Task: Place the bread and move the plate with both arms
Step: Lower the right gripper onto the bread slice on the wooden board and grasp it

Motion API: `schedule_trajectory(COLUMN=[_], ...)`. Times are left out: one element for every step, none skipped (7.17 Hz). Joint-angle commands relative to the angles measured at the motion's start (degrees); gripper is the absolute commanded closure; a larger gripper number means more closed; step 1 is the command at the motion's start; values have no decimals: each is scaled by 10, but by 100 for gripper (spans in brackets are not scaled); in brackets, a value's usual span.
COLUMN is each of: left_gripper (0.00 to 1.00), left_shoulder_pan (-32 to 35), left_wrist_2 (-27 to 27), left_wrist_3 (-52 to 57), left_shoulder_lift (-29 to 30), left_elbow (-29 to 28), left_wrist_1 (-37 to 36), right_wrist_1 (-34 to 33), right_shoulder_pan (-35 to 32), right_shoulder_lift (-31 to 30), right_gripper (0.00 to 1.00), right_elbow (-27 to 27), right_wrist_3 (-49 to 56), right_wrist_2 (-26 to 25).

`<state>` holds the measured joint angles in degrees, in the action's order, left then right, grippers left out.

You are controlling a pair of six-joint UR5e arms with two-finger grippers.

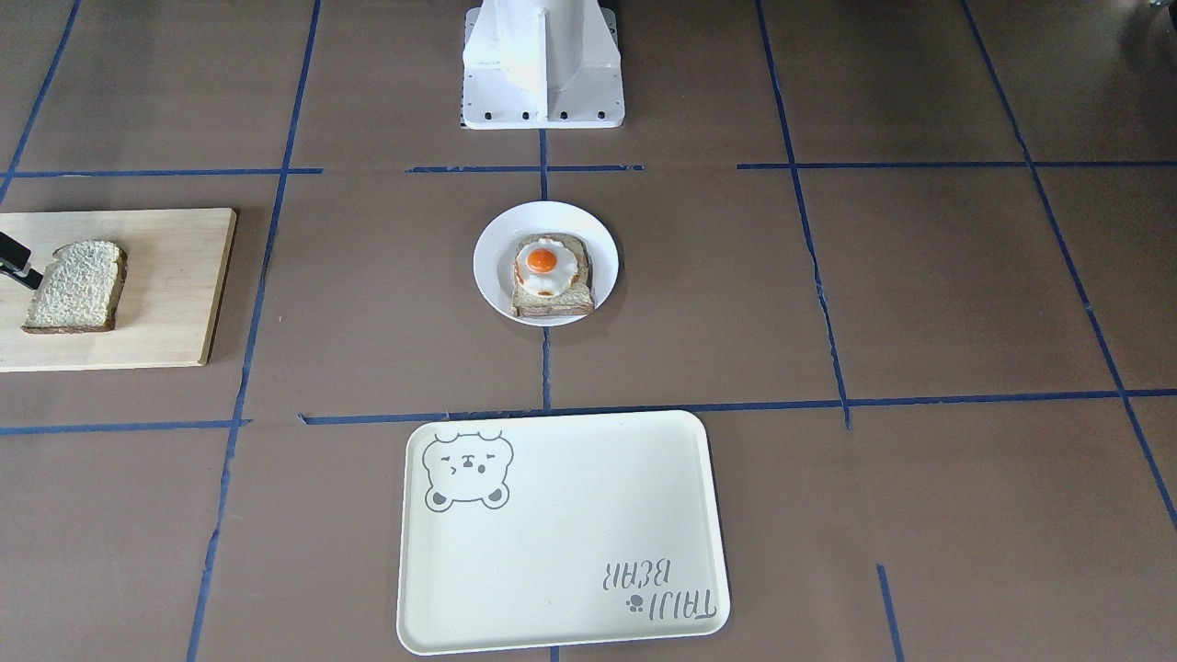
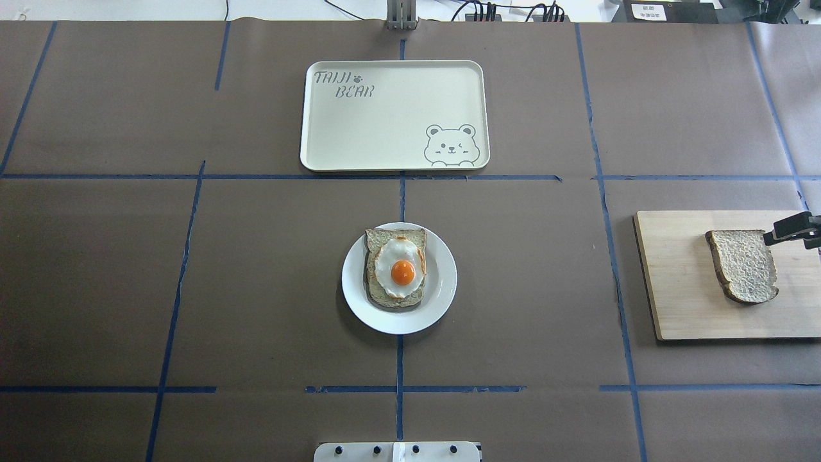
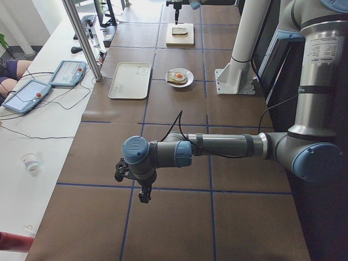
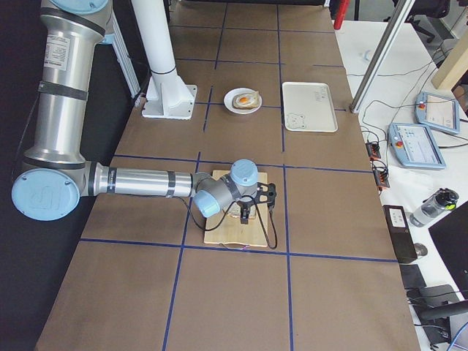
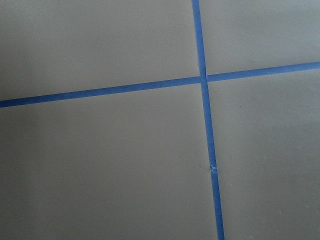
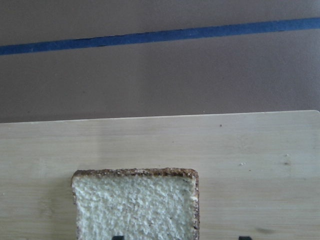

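The plain bread (image 2: 744, 265) lies flat on a wooden board (image 2: 680, 289) at the table's right end; it also shows in the front-facing view (image 1: 78, 287). My right gripper (image 2: 787, 232) hovers over the slice's outer edge. In the right wrist view two fingertips (image 6: 118, 237) stand apart, so it is open and empty above the bread (image 6: 135, 205). The white plate (image 2: 442, 282) sits mid-table and carries an egg-topped slice (image 2: 397, 269). My left gripper (image 3: 142, 187) hangs over bare table far from the plate. It shows only in the exterior left view, so I cannot tell its state.
A cream tray with a bear drawing (image 2: 385, 135) lies on the far side of the plate. The white robot base (image 1: 542, 64) stands on the plate's near side. Blue tape lines (image 5: 205, 125) cross the brown table cover.
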<state>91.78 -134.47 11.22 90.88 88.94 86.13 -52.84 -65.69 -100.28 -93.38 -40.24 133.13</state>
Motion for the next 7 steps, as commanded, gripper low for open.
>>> schedule_trajectory(left_gripper=[0, 0, 0, 0, 0, 0, 0], left_shoulder_pan=[0, 0, 0, 0, 0, 0, 0], left_wrist_2=[0, 0, 0, 0, 0, 0, 0], left_wrist_3=[0, -1, -1, -1, -1, -1, -1], left_shoulder_lift=[0, 0, 0, 0, 0, 0, 0], left_elbow=[0, 0, -1, -1, -1, -1, 0], left_wrist_1=[0, 0, 0, 0, 0, 0, 0], right_wrist_1=[-1, 0, 0, 0, 0, 0, -1], right_shoulder_pan=[21, 21, 21, 21, 25, 36, 41], right_shoulder_lift=[5, 5, 5, 5, 5, 5, 5], right_gripper=[24, 28, 31, 33, 34, 34, 34], right_elbow=[16, 17, 26, 28, 28, 28, 28], right_wrist_3=[0, 1, 2, 2, 2, 1, 1], right_wrist_2=[-9, -9, -9, -9, -10, -22, -28])
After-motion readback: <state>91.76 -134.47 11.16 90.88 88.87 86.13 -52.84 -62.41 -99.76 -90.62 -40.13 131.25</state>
